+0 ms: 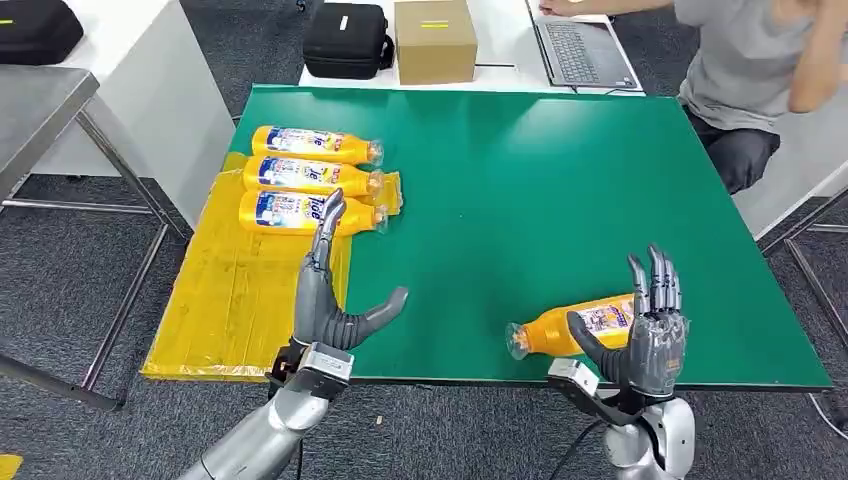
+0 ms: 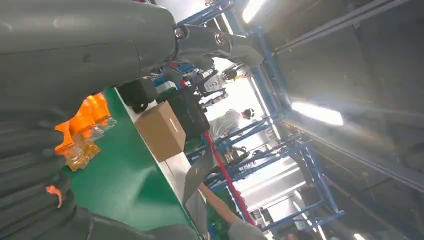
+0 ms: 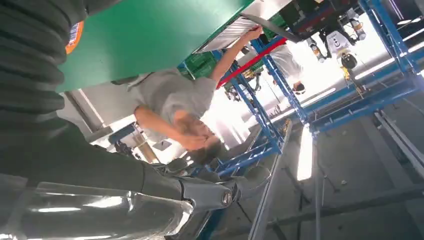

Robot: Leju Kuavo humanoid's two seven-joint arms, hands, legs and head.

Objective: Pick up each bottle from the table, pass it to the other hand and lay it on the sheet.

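Three bottles (image 1: 310,176) lie on the yellow sheet (image 1: 235,300). Fourth bottle (image 1: 570,327) lies on the table (image 1: 520,190), beyond the right hand (image 1: 645,335). Right hand and left hand (image 1: 335,300) released, fingers spread.

Grey carpet (image 1: 60,260) surrounds a green counter (image 1: 560,190); behind it a white desk (image 1: 500,40) carries a cardboard box (image 1: 434,40), black case (image 1: 347,40) and laptop (image 1: 580,50). Blue steel framing (image 2: 310,155) rises under ceiling strip lights (image 2: 317,113).

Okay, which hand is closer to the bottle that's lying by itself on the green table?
Right. The right hand stands open just in front of the lone bottle, overlapping its base end. The left hand is well off to its left, by the yellow sheet.
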